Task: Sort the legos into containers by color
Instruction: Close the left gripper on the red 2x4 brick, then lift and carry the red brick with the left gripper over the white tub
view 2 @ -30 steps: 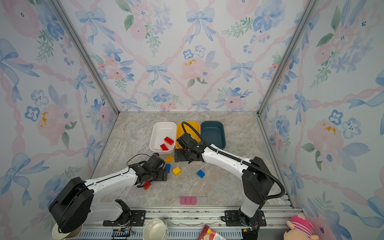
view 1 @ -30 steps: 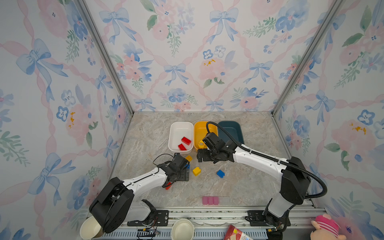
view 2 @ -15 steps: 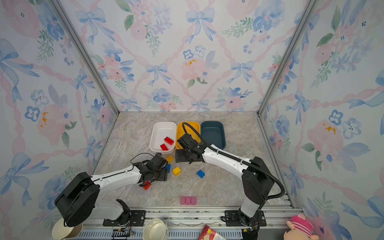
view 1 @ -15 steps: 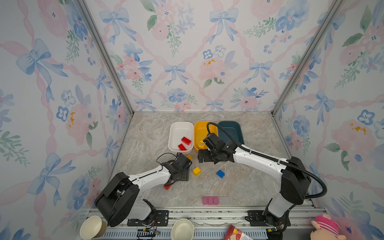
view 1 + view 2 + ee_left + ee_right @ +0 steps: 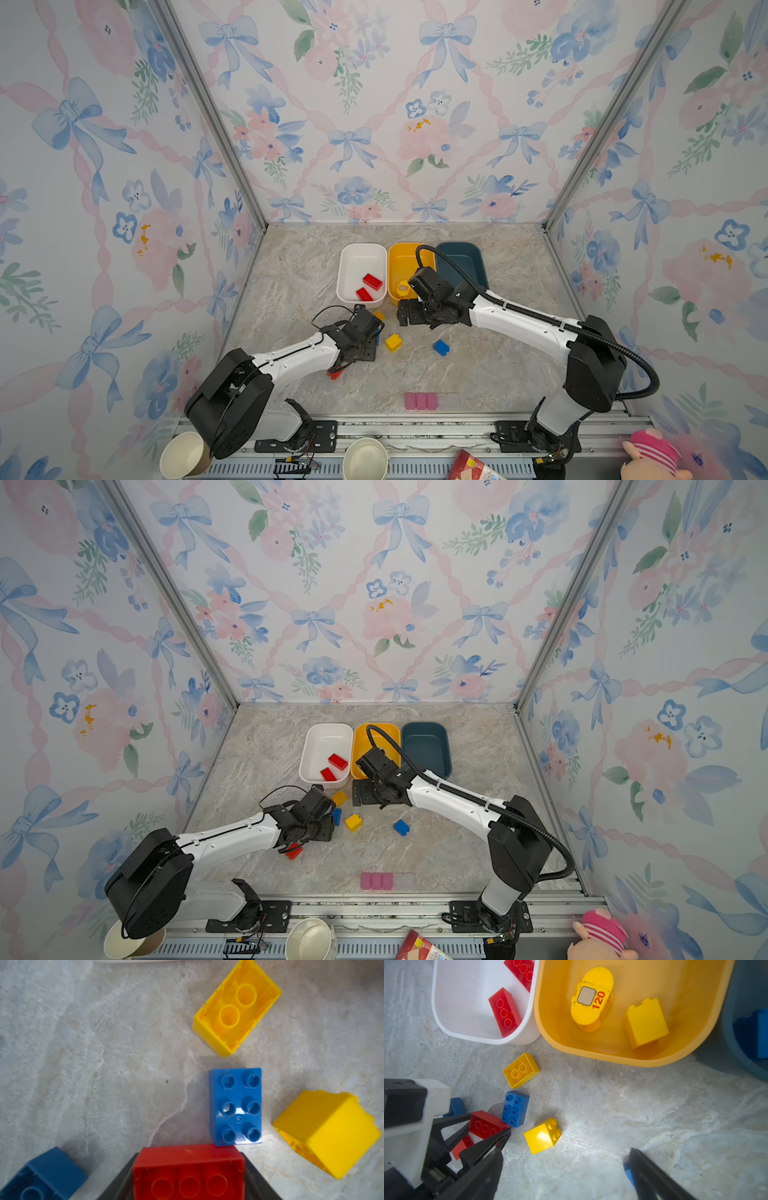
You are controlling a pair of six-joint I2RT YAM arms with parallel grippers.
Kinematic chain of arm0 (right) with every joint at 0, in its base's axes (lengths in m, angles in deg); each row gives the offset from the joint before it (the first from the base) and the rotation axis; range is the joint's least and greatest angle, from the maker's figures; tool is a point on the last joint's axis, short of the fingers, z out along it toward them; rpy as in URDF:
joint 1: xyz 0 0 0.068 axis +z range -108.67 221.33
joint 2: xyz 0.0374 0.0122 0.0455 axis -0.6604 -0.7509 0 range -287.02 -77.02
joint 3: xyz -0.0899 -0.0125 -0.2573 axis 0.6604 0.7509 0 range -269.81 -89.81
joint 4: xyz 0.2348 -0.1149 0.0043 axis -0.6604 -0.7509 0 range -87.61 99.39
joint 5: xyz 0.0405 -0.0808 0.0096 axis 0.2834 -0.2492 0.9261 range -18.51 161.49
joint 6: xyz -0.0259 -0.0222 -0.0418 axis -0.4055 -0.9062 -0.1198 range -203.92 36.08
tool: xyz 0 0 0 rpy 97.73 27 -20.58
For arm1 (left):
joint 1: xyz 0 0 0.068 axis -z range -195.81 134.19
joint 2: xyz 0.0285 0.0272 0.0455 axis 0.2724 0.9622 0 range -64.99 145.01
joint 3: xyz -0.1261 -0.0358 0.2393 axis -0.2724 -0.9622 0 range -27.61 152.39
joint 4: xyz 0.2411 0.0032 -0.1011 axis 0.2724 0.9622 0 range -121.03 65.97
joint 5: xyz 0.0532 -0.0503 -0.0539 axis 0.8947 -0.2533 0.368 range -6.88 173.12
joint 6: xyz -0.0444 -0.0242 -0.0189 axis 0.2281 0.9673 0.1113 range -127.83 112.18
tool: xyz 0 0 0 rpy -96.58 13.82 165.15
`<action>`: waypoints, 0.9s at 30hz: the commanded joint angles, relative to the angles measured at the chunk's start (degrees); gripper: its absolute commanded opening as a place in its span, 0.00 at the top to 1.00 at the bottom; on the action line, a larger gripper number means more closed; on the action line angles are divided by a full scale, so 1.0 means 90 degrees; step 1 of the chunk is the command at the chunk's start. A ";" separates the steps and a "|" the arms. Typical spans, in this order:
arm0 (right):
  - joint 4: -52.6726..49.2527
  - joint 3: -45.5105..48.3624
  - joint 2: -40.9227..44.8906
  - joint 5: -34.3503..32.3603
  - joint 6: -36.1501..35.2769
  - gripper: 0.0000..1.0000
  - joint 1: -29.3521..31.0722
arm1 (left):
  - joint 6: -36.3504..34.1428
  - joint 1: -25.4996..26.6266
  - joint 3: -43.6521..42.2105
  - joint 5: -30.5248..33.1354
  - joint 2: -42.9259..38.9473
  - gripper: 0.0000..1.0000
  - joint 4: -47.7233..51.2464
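We see open counter (image 5: 291, 282) along its whole left edge, across the right back corner and behind the tubs at the back edge. The white tub (image 5: 360, 248), yellow tub (image 5: 401, 248) and teal tub (image 5: 467, 248) stand in a tight row at the middle, toward the back edge. A pink strip (image 5: 420, 401) lies near the front edge.

The counter is pale marbled stone, closed in on three sides by flowered walls (image 5: 374, 104).

Loose bricks crowd the middle, just in front of the white and yellow tubs:
- an upturned yellow brick (image 5: 521, 1070)
- a six-stud blue brick (image 5: 515, 1108)
- a square yellow brick (image 5: 543, 1135) on its side
- a dark blue brick (image 5: 455, 1106)
- a lone blue brick (image 5: 441, 347), farther right

Two red bricks (image 5: 372, 281) lie in the white tub.

The left arm reaches low from the front left corner to the middle. The left gripper (image 5: 189, 1155) presses its jaws against the short ends of a long red brick (image 5: 485, 1124), whose hollow underside shows.

The right arm stretches in from the front right corner. The right gripper (image 5: 566, 1167) hangs just in front of the yellow tub, jaws wide, holding nothing.
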 commanded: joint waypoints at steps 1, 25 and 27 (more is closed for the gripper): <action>-0.0153 0.0094 0.0258 -0.0165 0.0085 0.03 -0.0048 | 0.0037 0.0020 0.0057 0.0133 -0.0362 0.45 0.0141; -0.0182 0.0328 0.0629 -0.0228 0.0185 0.02 -0.0135 | -0.1391 -0.1686 0.2694 0.0089 0.0668 0.46 0.0246; -0.0182 0.0336 0.0631 -0.0212 0.0171 0.02 -0.0140 | -0.1479 -0.1763 0.2897 0.0099 0.0962 0.46 0.0250</action>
